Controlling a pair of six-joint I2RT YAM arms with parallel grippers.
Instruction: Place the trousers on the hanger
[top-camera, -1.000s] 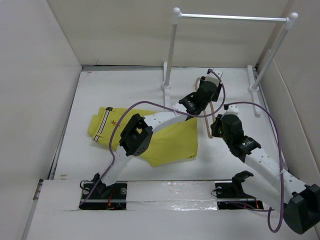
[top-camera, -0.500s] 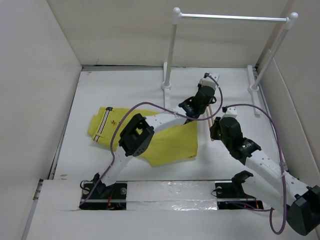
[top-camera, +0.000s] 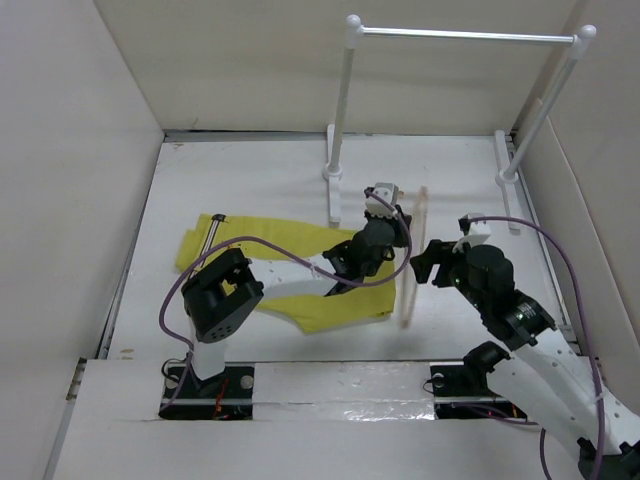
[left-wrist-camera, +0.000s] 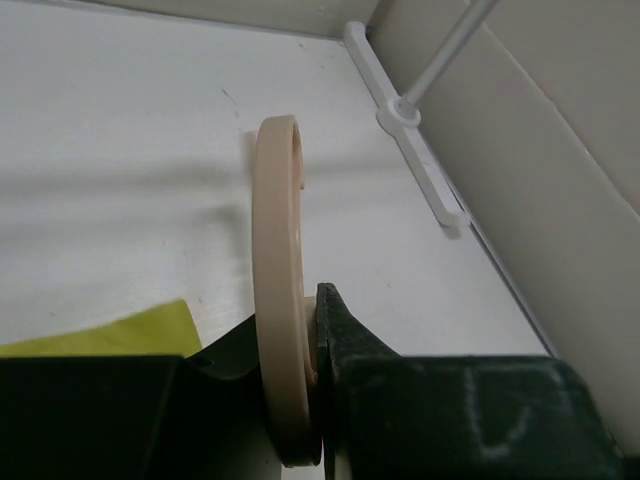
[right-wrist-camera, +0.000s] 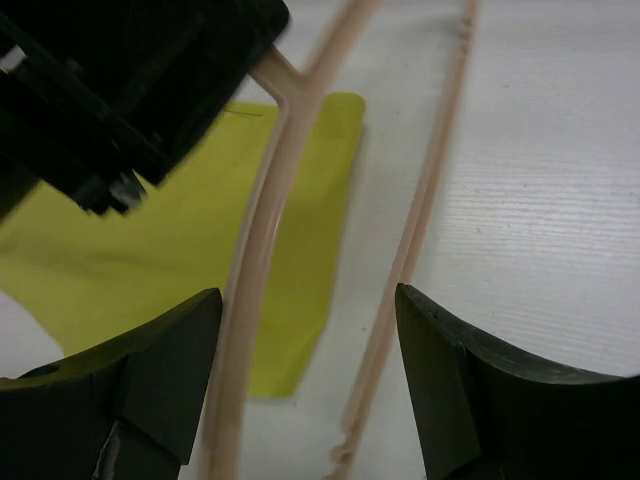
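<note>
The hanger stands on edge over the table, just right of the trousers. My left gripper is shut on the hanger near its hook, and a yellow corner of the trousers shows beside it. My right gripper is open. In the right wrist view both thin bars of the hanger run between the spread fingers of the right gripper, the left one over the trousers. The trousers lie flat, and the left arm hides their middle.
A white rail rack stands at the back on two posts, with one foot close behind the left gripper and the other foot along the right wall. Pale walls enclose the table on three sides.
My left gripper shut on the hanger and pulled it back toward me and to the left. My right gripper opened and let the hanger go.
</note>
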